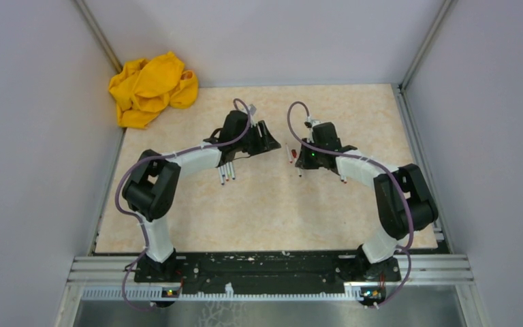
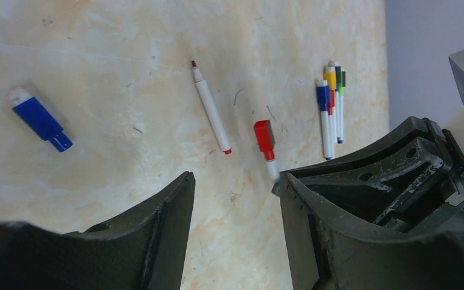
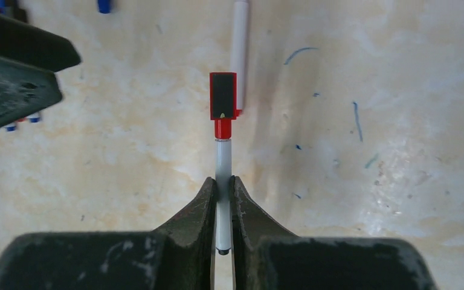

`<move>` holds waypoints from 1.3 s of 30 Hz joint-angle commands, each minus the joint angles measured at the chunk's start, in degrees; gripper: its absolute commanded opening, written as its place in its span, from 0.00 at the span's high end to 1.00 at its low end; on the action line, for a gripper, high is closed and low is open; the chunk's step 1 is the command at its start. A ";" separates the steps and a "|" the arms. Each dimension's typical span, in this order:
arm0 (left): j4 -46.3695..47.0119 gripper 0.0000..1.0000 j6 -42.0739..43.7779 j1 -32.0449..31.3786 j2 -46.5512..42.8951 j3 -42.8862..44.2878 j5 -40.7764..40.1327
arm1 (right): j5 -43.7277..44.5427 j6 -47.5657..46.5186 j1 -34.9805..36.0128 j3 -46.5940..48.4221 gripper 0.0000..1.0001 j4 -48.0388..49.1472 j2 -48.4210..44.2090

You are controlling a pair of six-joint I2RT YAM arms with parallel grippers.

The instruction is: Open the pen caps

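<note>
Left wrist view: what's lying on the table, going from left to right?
A blue cap → uncapped red-tipped pen → red-capped pen → bundle of capped pens.

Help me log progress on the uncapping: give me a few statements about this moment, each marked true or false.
1. The right gripper is shut on a pen by its white barrel. True.
2. The red cap is already off that pen. False: it sits on the barrel's end.
3. The left gripper holds a blue cap. False: it is open and empty; the blue cap lies on the table.
4. An uncapped red-tipped pen lies on the table. True.
5. A yellow cloth sits at the far left corner. True.
</note>
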 commanded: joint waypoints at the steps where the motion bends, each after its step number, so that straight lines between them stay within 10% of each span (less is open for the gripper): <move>1: 3.64 0.40 -2.08 -0.37 1.01 0.13 4.52 | -6.29 1.10 1.82 3.78 1.00 5.09 -1.09; 26: 4.70 0.46 -7.33 -0.46 2.20 -0.20 3.05 | -10.74 2.49 6.38 7.48 1.00 7.10 1.76; 39: 4.21 0.68 -8.86 -0.35 0.56 -2.39 0.13 | -10.09 2.27 7.27 6.24 1.00 7.24 2.66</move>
